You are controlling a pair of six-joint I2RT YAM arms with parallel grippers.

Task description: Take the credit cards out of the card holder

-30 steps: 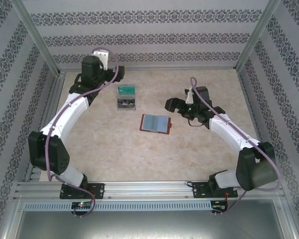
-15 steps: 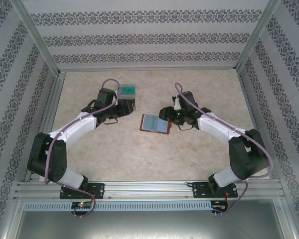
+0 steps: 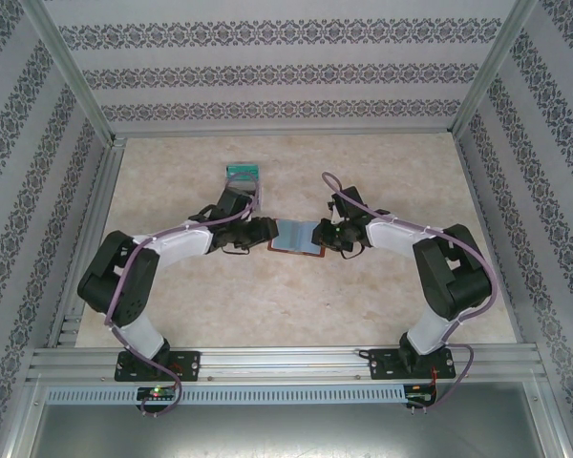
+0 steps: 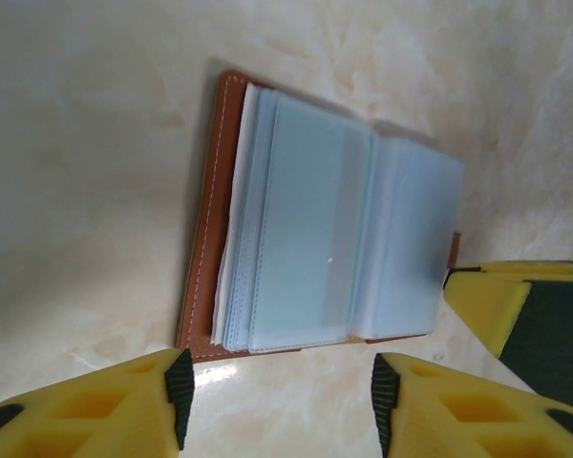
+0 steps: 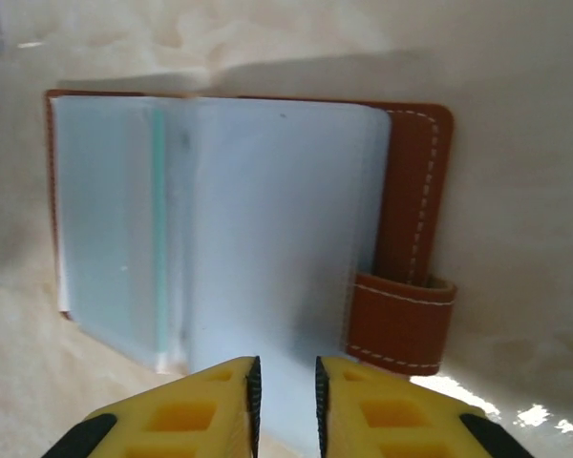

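both arms have reached inward since the earlier frames and now flank the small brown leather folding card holder (image 3: 296,236), which lies open on the pale marbled surface (image 3: 382,305), clear grey-blue sleeves (image 4: 315,248) facing up. left end effector (image 4: 282,396): fingers spread at the holder's left edge. right end effector (image 5: 285,382): fingers drawn almost together at the sleeve edge; a pinch cannot be confirmed. recommended: pin the leather cover with the left, then draw the teal-edged card (image 5: 158,239) straight out. both forearms lie low, elbows folded outward.
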